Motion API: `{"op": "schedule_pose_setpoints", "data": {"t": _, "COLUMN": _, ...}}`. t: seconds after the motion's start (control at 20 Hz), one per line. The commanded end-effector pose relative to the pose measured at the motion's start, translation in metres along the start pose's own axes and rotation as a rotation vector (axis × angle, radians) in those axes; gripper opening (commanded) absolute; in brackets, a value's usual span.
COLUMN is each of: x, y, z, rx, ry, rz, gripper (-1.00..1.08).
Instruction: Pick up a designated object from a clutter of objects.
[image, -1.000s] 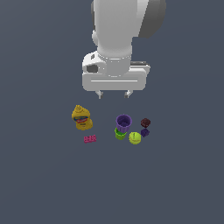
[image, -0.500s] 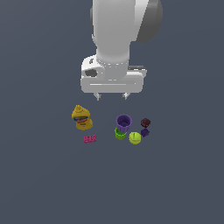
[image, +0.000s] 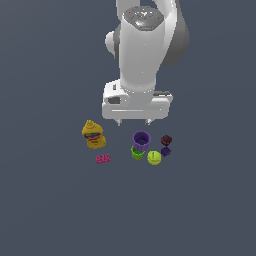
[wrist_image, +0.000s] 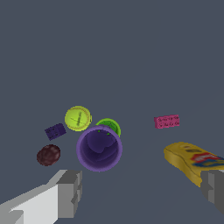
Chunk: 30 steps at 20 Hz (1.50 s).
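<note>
Task only at its beginning, judging from how things lie. Hand hanging released above the bench, fingers spread wide with nothing between them, as seen in both views. No contact with any object.

Designated yellow-green ball resting on the bench in the lower centre of the exterior frame, a little toward the exterior view's right, lower in the frame than the hand. Touching or just beside the green cup on one side; cannot tell which. Small purple piece just beside the ball on the other side, dark maroon piece above that in the frame. Purple cup standing upright between the hand and the ball in the exterior frame, partly covering the green cup in the wrist view.

Yellow bottle and pink brick well apart from the ball, toward the exterior view's left.

Nothing done so far: ball not grasped, not lifted. Left to do, by judgement: bring the hand over the ball, descend, close on it, raise it. Possible difficulty: close neighbours, so little free room for the fingers beside the ball, and a risk of pushing the cups or rolling the ball away.
</note>
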<state>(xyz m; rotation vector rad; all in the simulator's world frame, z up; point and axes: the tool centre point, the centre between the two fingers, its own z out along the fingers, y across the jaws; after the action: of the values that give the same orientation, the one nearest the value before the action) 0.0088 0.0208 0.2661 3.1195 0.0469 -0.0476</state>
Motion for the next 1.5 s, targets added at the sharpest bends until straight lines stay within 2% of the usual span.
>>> {"op": "schedule_pose_setpoints", "data": {"t": 0.0, "x": 0.007, "y": -0.011, "z": 0.018, "rx": -0.001, "ry": 0.003, "rz": -0.002, "gripper": 1.00}}
{"op": "schedule_pose_setpoints", "data": {"t": 0.35, "x": 0.024, "y": -0.053, "z": 0.086, "rx": 0.003, "ry": 0.017, "rz": -0.006, "gripper": 1.00}}
{"op": "schedule_pose_setpoints", "data": {"t": 0.75, "x": 0.029, "y": -0.092, "z": 0.147, "rx": 0.014, "ry": 0.027, "rz": -0.010, "gripper": 1.00}}
{"op": "schedule_pose_setpoints", "data": {"t": 1.05, "x": 0.028, "y": -0.106, "z": 0.169, "rx": 0.020, "ry": 0.030, "rz": -0.010, "gripper": 1.00}}
{"op": "schedule_pose_setpoints", "data": {"t": 1.45, "x": 0.027, "y": -0.107, "z": 0.176, "rx": 0.020, "ry": 0.029, "rz": -0.011, "gripper": 1.00}}
